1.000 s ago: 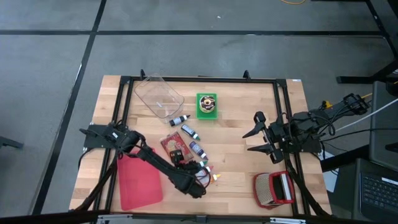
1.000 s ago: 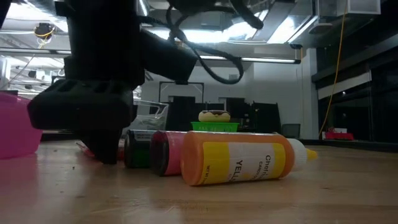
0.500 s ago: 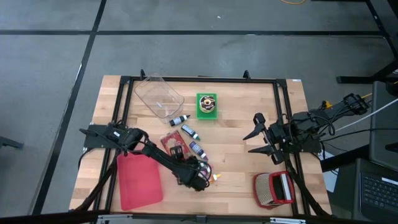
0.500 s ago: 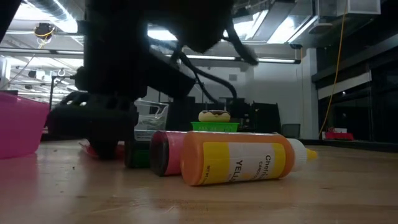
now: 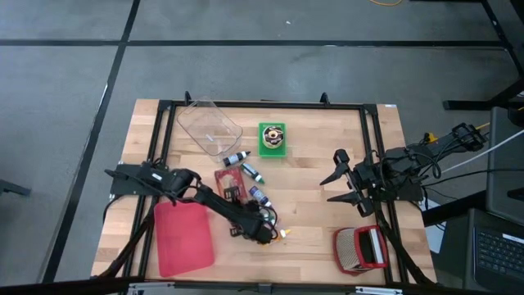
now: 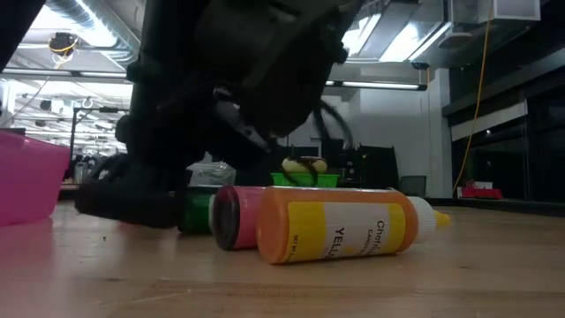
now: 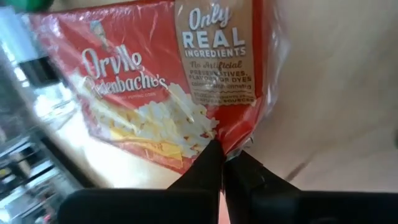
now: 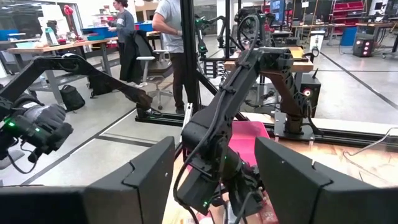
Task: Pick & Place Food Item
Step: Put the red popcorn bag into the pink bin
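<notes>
The left gripper [image 7: 225, 158] is clenched on the corner edge of the red popcorn packet [image 7: 155, 81], its two dark fingertips pinched together over the crimped wrapper, so the step in hand is the grasp itself, with the lift not yet begun. Seen from above, the packet [image 5: 228, 187] lies flat on the wooden table [image 5: 327, 139] near the middle, beside a loose row of small colouring bottles [image 5: 250, 173], with the left arm stretched diagonally over it toward the yellow bottle [image 6: 340, 224] that lies on its side at the near edge. A pink tray [image 5: 183, 238] sits just beside the arm on the left, and a clear plastic tub [image 5: 210, 128] stands farther back; which one is the target I cannot tell. The right gripper [image 5: 342, 179] waits well apart, raised at the table's right side, fingers spread. The next move probably calls for a gentle straight lift, since so thin a pinch on slippery film could slide off, and the bottles nearby could be knocked.
</notes>
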